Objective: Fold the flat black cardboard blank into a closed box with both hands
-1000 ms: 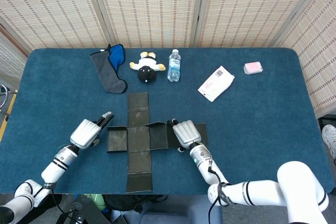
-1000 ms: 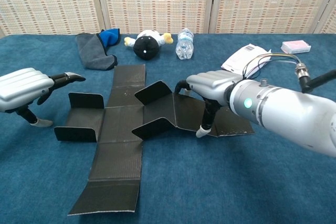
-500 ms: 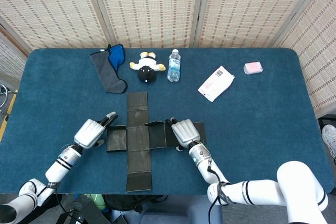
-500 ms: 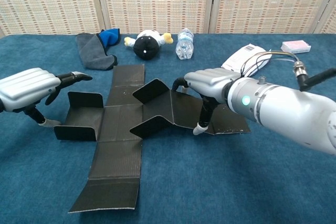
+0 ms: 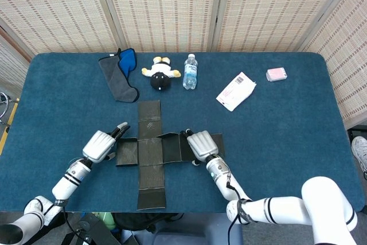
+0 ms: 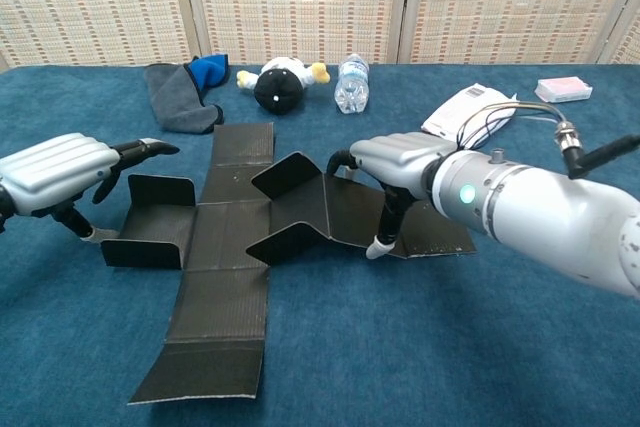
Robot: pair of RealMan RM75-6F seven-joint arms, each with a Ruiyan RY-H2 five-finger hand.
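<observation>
Reaching in from the left, the left hand (image 6: 62,169) hovers just beside the left wing of the black cardboard blank (image 6: 225,247), its dark fingers (image 6: 150,148) extended toward the upturned end flap of that wing and its thumb pointing down toward the blue table (image 6: 400,347); it holds nothing, and whether a fingertip touches the flap cannot be told. The blank lies in a cross shape on the near-centre of the table, its long strip running from the far side toward the robot and mostly flat. In the head view the same left hand (image 5: 100,145) sits at the outer edge of the left wing of the blank (image 5: 150,162). On the right wing, the inner panel is raised into a tent-like fold, and the right hand (image 6: 405,165) rests over it with fingers curled down, fingertips pressing on the cardboard, thumb against the near edge of the wing; the wing is held across its width between fingers and thumb. Along the far edge lie a grey-and-blue cloth (image 6: 190,92), a plush toy (image 6: 280,84), a water bottle (image 6: 351,84), a white packet (image 5: 235,90) and a pink box (image 5: 276,74).
</observation>
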